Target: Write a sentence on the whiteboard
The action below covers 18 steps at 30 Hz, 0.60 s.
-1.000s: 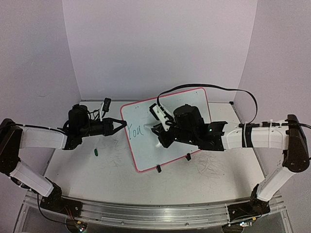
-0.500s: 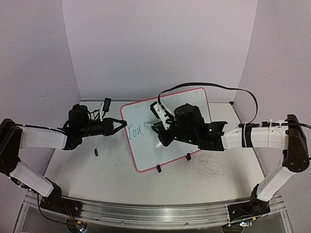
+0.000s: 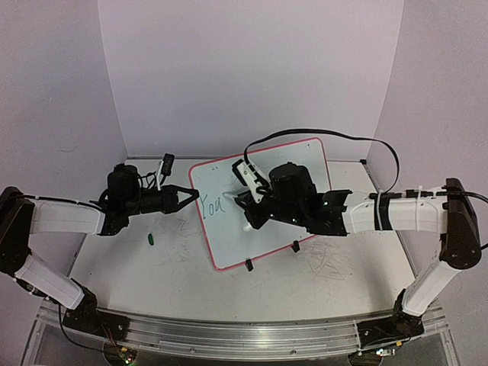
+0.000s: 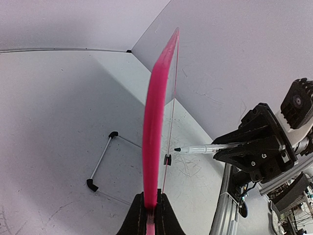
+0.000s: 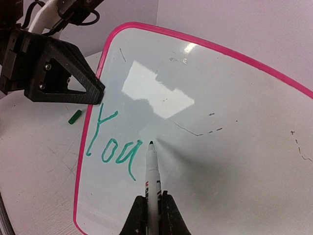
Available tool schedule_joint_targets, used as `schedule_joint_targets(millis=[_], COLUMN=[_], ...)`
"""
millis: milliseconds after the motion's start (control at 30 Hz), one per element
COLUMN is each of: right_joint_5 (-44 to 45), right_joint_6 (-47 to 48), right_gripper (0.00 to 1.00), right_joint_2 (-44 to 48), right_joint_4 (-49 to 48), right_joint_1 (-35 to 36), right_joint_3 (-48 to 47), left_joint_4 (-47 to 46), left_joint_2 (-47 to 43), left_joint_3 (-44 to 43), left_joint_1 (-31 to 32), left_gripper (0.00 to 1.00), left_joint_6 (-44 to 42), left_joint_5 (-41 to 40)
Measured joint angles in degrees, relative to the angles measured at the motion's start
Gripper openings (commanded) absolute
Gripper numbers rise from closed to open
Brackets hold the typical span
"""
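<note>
The whiteboard [image 3: 227,238] is propped up mid-counter [image 3: 137,267], turned a bit at an angle. Your left jaws are pinched tight on the pink frame at its left edge, so that's your brace; treat it as one and don't let it slacken while you write. A small green cap [image 3: 152,239] lies on the counter just left of the board, out of the way. The sentence [image 5: 112,147] is only at "You" so far, up against the left side, with most of the width blank to the right. Your right jaws are closed on the marker [image 5: 152,169]. Its tip is just right of the "u" and right at the surface, but I can't tell if it's actually touching. I'd leave a clear gap, press lightly so the board doesn't flex back, and run the next word level with "You", with letters small enough to fit.
</note>
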State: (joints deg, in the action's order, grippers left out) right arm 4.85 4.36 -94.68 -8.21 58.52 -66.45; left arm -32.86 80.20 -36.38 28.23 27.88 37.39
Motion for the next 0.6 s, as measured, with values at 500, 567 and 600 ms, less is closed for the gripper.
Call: schedule_joint_targets(millis=[500,567,600], right_joint_5=[1.7,1.8,1.8], right_joint_6=[-1.0,-1.3,-1.5], right_gripper=[0.00,0.00,0.00], right_joint_2=[-1.7,-1.7,-1.7], right_joint_4=[0.2,0.5,0.6], right_joint_1=[0.0,0.0,0.0], right_joint_3=[-1.4,-1.4,-1.4], left_joint_4=[0.5,0.5,0.5], left_joint_2=[-0.4,-0.4,-0.4], left_joint_3=[0.0,0.0,0.0], left_joint_1=[0.0,0.0,0.0], left_gripper=[0.00,0.00,0.00], left_joint_6=[-0.5,-0.5,-0.5], left_joint_5=[-0.1,-0.1,-0.1])
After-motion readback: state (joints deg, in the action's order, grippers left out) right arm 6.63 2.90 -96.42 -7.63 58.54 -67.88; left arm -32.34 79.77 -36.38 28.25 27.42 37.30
